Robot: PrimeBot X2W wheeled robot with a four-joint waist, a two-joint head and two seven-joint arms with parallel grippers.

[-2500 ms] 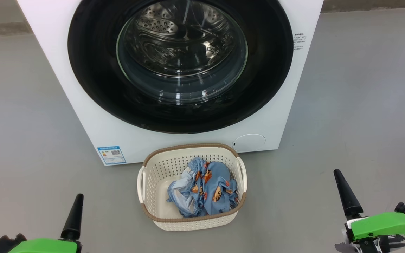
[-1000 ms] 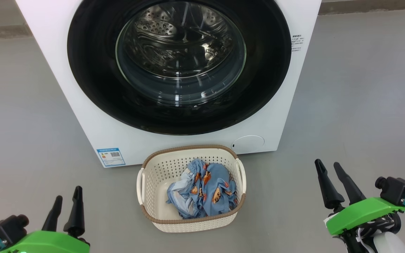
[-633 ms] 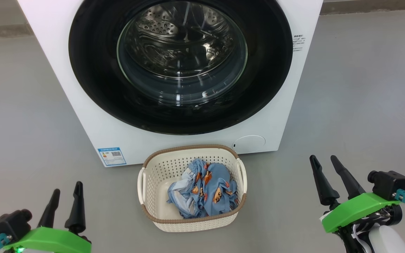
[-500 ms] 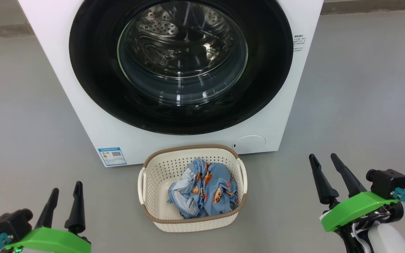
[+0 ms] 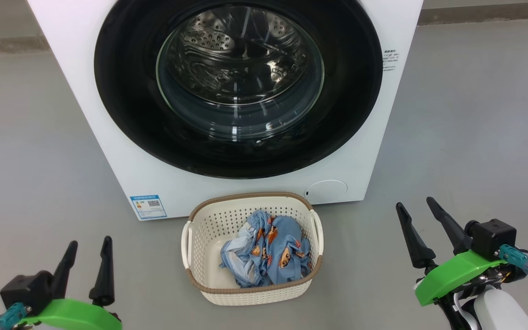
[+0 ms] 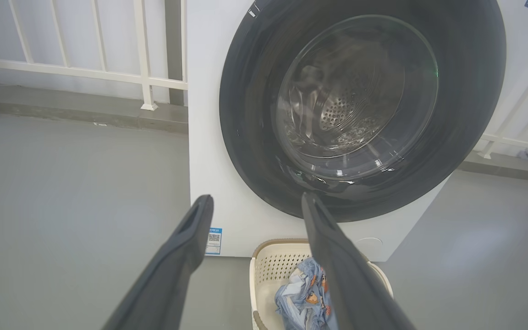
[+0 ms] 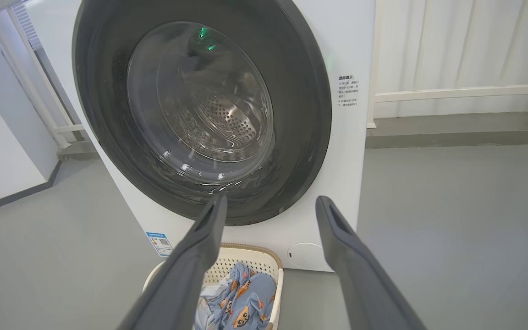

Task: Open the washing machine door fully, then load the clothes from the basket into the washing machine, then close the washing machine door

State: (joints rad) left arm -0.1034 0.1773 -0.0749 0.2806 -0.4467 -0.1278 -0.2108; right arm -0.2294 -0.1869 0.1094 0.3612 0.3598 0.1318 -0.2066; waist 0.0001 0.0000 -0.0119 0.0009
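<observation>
The white washing machine (image 5: 108, 151) stands ahead, its glossy black round door (image 5: 126, 114) shut flat against the front. Through the glass I see the steel drum (image 5: 241, 50). On the floor in front sits the cream basket (image 5: 209, 224) holding the blue bear-print clothes (image 5: 268, 250). My left gripper (image 5: 89, 245) hovers open at the lower left, well short of the machine. My right gripper (image 5: 414, 206) is open at the lower right, beside the basket. Both wrist views face the door (image 6: 255, 137) (image 7: 300, 114), the basket (image 6: 268, 261) (image 7: 250, 256) and the clothes (image 6: 305, 298) (image 7: 241, 298) below.
Grey floor surrounds the machine. A white railing (image 6: 145, 78) runs behind it on the left and another railing (image 7: 452, 91) with pale panels on the right. A round lower flap (image 5: 326, 189) and a blue label (image 5: 148, 207) mark the machine's front.
Both grippers have turned so that both fingers of each show, and the right one has risen a little. The camera has shifted slightly; machine and basket have not moved.
</observation>
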